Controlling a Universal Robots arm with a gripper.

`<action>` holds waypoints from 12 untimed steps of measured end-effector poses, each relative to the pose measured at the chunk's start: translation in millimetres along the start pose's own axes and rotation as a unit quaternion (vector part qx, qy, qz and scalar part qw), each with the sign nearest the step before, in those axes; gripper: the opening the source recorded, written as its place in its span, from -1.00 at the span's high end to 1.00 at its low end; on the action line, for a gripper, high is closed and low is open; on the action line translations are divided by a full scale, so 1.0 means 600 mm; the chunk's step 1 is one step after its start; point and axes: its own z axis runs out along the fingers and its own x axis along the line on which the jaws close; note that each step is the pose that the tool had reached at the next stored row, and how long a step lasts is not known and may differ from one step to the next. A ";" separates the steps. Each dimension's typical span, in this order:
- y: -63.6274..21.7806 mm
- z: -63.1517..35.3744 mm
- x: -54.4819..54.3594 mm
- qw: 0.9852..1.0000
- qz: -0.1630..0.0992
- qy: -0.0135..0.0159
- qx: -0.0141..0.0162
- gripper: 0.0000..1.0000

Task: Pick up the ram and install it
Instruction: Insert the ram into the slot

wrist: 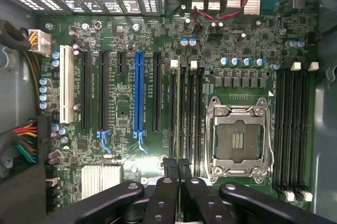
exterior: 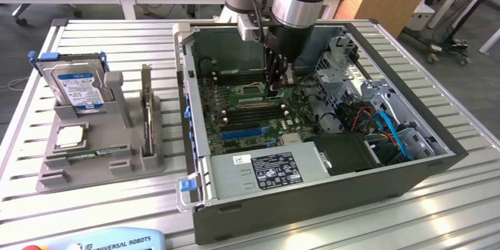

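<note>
My gripper [exterior: 279,86] reaches down into the open computer case [exterior: 312,203], low over the motherboard. In the wrist view its black fingers [wrist: 169,167] stand shut on the ram [wrist: 181,113]. The ram is seen edge-on as a thin green line that runs along a memory slot between two white clips, beside the empty processor socket [wrist: 238,140]. Whether it sits fully down in the slot I cannot tell. A second ram stick [exterior: 146,100] stands upright in the grey holder [exterior: 102,165] on the exterior view's left.
The holder also carries a silver-and-blue hard drive [exterior: 78,86] and a square silver processor chip [exterior: 70,137]. Inside the case are a blue expansion slot [wrist: 138,92], more memory slots [wrist: 296,124], a drive cage [exterior: 343,68] and cables [exterior: 387,127]. The case walls close in around the arm.
</note>
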 end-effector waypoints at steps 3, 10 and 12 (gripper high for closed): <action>0.000 0.009 0.000 1.000 0.000 0.000 0.000 0.76; -0.001 0.026 0.000 1.000 0.000 0.000 0.000 0.76; -0.001 0.030 0.000 1.000 0.000 0.000 0.000 0.76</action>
